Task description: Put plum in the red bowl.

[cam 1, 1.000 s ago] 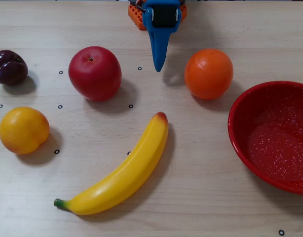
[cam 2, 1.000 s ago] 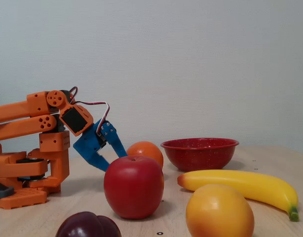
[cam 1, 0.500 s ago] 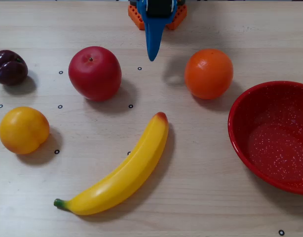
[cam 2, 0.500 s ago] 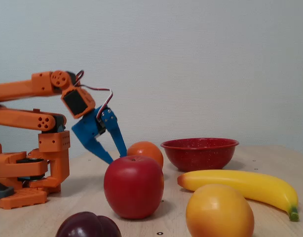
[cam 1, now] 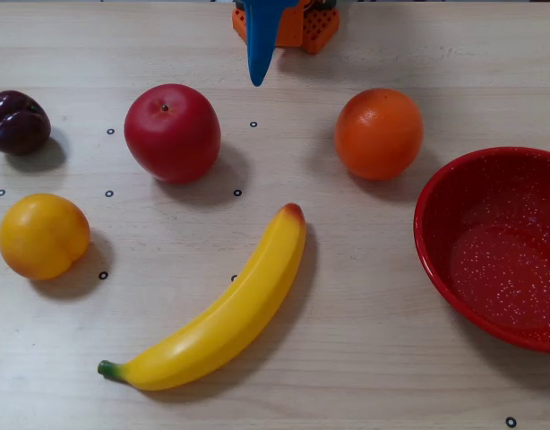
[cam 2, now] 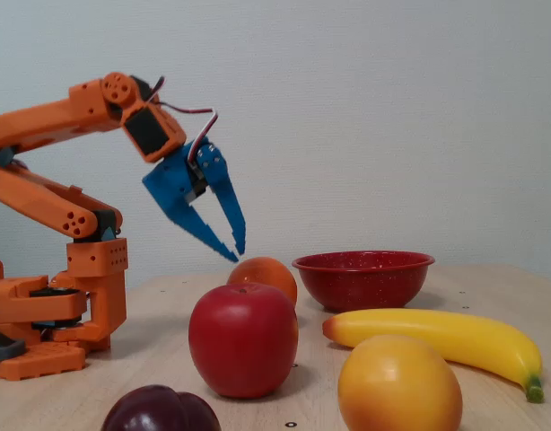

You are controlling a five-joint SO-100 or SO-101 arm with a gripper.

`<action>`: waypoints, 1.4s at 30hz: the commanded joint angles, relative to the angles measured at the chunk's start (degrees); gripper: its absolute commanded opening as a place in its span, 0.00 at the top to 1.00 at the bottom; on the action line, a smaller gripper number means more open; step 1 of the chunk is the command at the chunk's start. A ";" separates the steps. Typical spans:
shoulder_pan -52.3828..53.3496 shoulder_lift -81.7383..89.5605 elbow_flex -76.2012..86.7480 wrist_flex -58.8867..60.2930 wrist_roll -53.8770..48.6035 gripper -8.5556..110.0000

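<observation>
A pale wooden table [cam 1: 365,358] holds five pieces of fruit and a bowl, seen from directly above and from a low camera at table level.

In the overhead view, the plum [cam 1: 17,122], small, dark purple and creased, sits at the left edge of the table, toward the far left corner. Just in front of it, also along the left edge, lies a round yellow-orange fruit [cam 1: 43,236]. A large red apple [cam 1: 172,133] stands to the right of the plum, apart from it. An orange [cam 1: 379,133] sits further right, past the table's middle. A long yellow banana [cam 1: 217,309] lies diagonally across the centre, its green stem pointing toward the near left corner and its reddish tip pointing toward the orange.

The red bowl [cam 1: 436,255], glossy with fine white speckles inside, rests at the right edge of the table, partly cut off by the frame. It is well apart from the plum, with the apple, banana and orange between them.

The orange robot arm [cam 2: 51,193] is based at the far edge of the table. Its blue gripper [cam 2: 237,250] hangs in the air above the table, pointing down, clear of every fruit. In the fixed view its two pointed fingers [cam 2: 199,224] stand slightly parted, a narrow gap between the tips, and hold nothing.
</observation>
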 commanded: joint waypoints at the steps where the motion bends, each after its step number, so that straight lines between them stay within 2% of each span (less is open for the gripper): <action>1: 2.20 -2.46 -8.88 1.85 -1.67 0.93; 18: 13.97 -22.24 -35.16 10.81 -6.42 0.93; 42: 35.95 -52.21 -67.68 12.83 -13.45 0.93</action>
